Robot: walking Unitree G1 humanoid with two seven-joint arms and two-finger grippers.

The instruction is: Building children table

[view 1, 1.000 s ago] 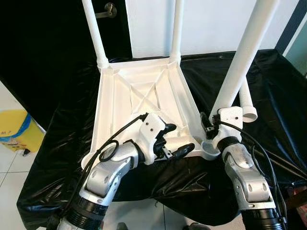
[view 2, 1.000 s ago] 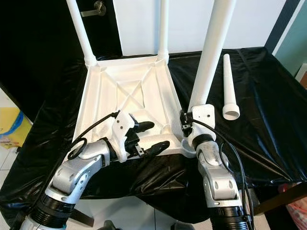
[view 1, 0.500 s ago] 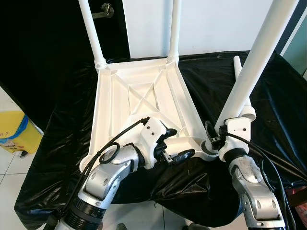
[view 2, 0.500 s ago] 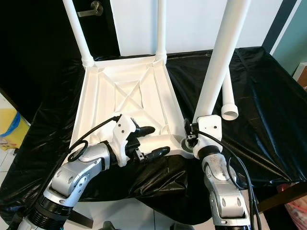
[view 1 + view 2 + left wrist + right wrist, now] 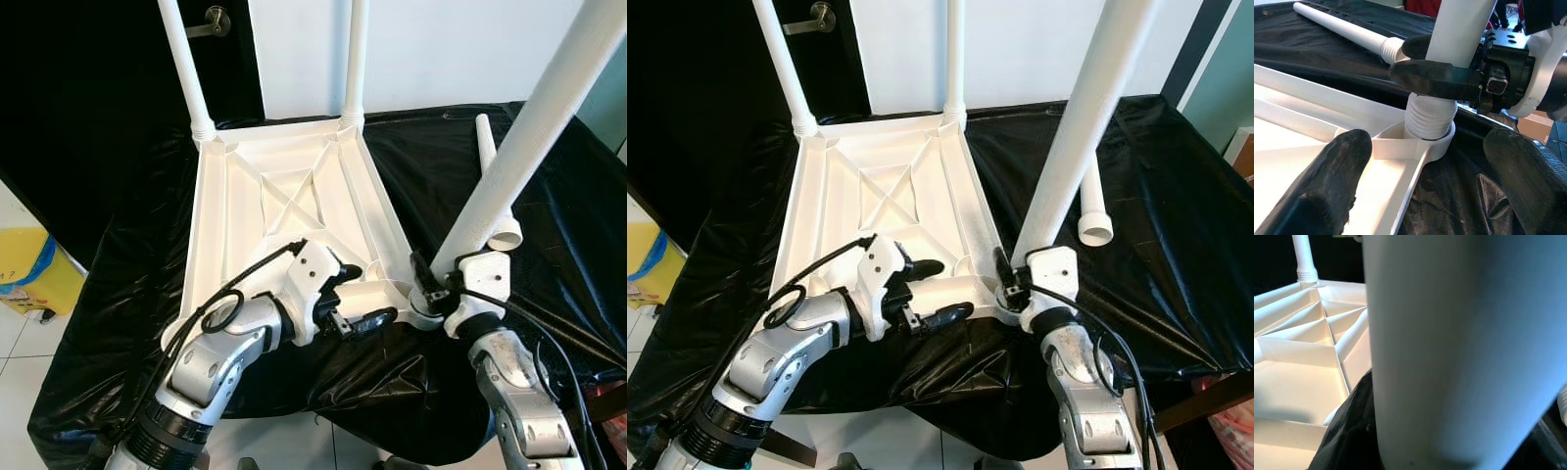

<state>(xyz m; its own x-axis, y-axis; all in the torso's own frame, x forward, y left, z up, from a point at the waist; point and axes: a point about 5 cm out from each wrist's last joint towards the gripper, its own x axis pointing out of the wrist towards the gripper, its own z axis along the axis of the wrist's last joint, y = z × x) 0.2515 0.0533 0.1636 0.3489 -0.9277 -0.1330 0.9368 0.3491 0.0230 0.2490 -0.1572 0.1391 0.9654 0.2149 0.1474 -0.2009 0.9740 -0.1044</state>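
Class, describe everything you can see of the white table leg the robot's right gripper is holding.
The table leg is a long, smooth white plastic-looking tube with a ribbed threaded end. It leans away from the tabletop, its threaded end seated in the near corner socket of the upturned tabletop. The right gripper has its jaws shut on it just above the threads.

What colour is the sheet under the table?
Black and shiny sheet, best in the right eye view.

Held leg (image 5: 534, 122) runs off the frame's upper right; top unseen. Both rear legs (image 5: 186, 69) cut by the top edge. Loose leg (image 5: 1093, 211) partly hidden behind the held one.
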